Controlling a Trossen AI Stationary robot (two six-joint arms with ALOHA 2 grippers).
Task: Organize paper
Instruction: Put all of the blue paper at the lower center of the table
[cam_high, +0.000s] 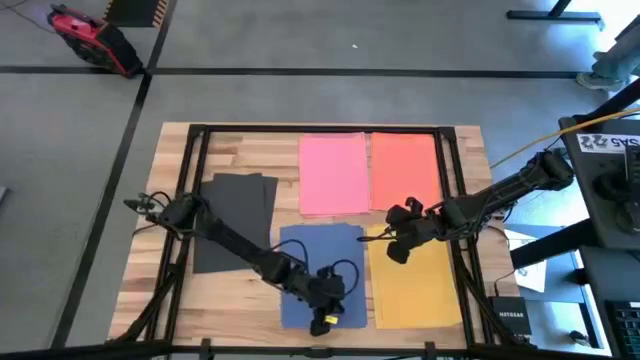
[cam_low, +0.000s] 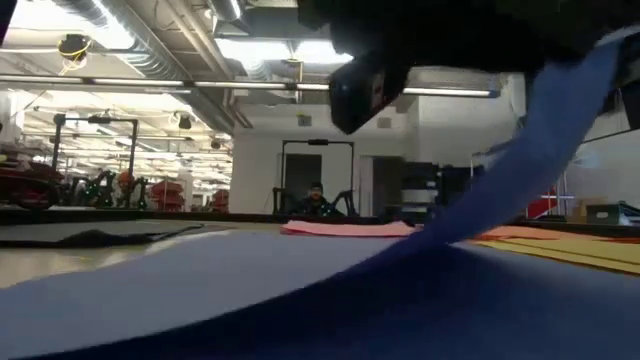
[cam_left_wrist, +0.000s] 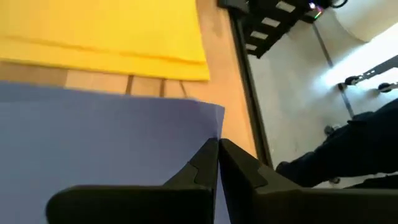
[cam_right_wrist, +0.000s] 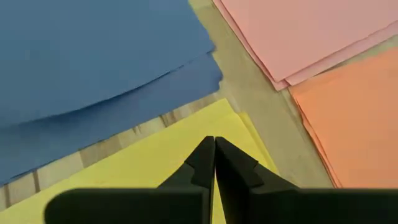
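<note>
Sheets of matte coloured paper cover our wooden slat surface (cam_high: 235, 140): pink (cam_high: 333, 173) and orange-red (cam_high: 405, 168) at the far side, black (cam_high: 237, 215) at left, yellow (cam_high: 418, 285) at right; our left tool (cam_high: 328, 308) pinches the lifted blue sheet (cam_high: 310, 250) at its near edge; our right tool (cam_high: 396, 250), fingers pressed together, hovers over the yellow corner.

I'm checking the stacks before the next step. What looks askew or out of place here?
The blue paper isn't lying flat: the left hand is shut on its near edge, lifting it into a curl in the low view. The black paper also has sheets fanned out of line.
</note>
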